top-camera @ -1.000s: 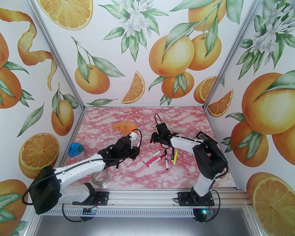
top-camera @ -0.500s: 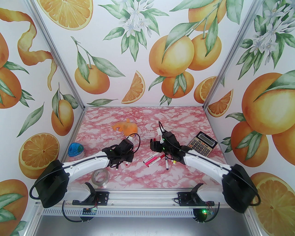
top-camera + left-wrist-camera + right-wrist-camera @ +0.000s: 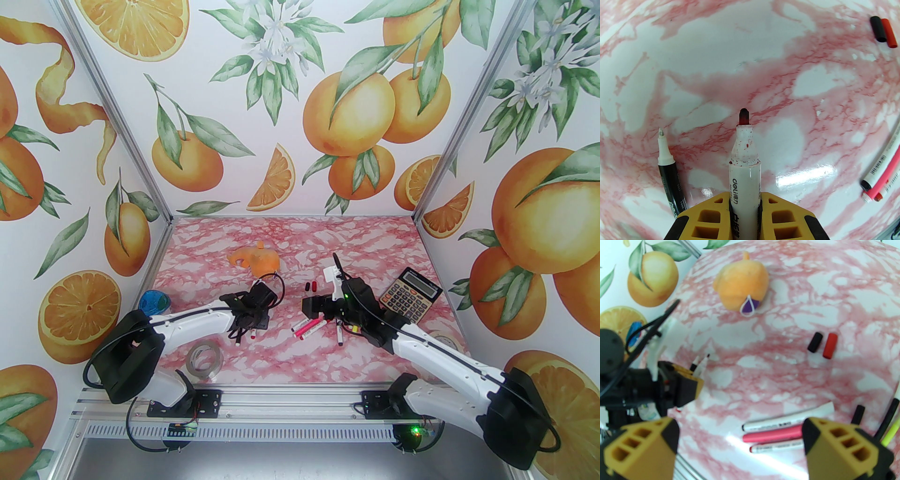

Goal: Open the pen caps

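Two caps (image 3: 830, 345) loose, left pincer (image 3: 744, 201) gripping marker (image 3: 743, 152)

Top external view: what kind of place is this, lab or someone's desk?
Likely a staged robot test booth, not a real desk: aluminium frame post and orange-print walls enclose a marble-pattern table, and the left arm and right arm are bolted to a rail at its near edge.
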Action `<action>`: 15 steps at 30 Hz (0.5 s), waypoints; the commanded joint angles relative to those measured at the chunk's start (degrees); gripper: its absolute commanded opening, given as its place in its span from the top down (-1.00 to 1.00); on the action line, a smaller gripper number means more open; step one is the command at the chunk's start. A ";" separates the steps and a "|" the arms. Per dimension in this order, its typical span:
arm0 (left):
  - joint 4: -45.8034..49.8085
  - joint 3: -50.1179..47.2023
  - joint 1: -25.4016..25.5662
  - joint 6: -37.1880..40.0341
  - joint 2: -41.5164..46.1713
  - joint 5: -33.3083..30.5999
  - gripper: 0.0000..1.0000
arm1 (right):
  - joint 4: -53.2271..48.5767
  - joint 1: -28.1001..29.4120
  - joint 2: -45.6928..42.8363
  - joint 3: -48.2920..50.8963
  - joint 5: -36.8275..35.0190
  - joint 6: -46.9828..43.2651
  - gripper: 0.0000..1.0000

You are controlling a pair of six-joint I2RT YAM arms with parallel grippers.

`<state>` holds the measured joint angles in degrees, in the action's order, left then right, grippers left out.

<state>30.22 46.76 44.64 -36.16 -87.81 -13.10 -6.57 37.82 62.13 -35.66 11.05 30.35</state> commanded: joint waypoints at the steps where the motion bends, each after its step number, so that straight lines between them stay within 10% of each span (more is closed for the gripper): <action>1: 1.69 1.77 -0.60 -3.01 -1.77 -1.01 0.79 | -1.49 0.30 -0.34 0.64 0.79 -0.22 -0.85; 15: 2.70 1.34 -0.61 -4.27 -2.22 -3.24 0.67 | -1.39 0.35 2.27 0.41 -1.30 -0.17 -0.84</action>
<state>32.38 46.94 44.27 -39.22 -89.76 -15.44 -7.92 37.85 63.75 -35.46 10.70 30.35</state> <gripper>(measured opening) 0.184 0.921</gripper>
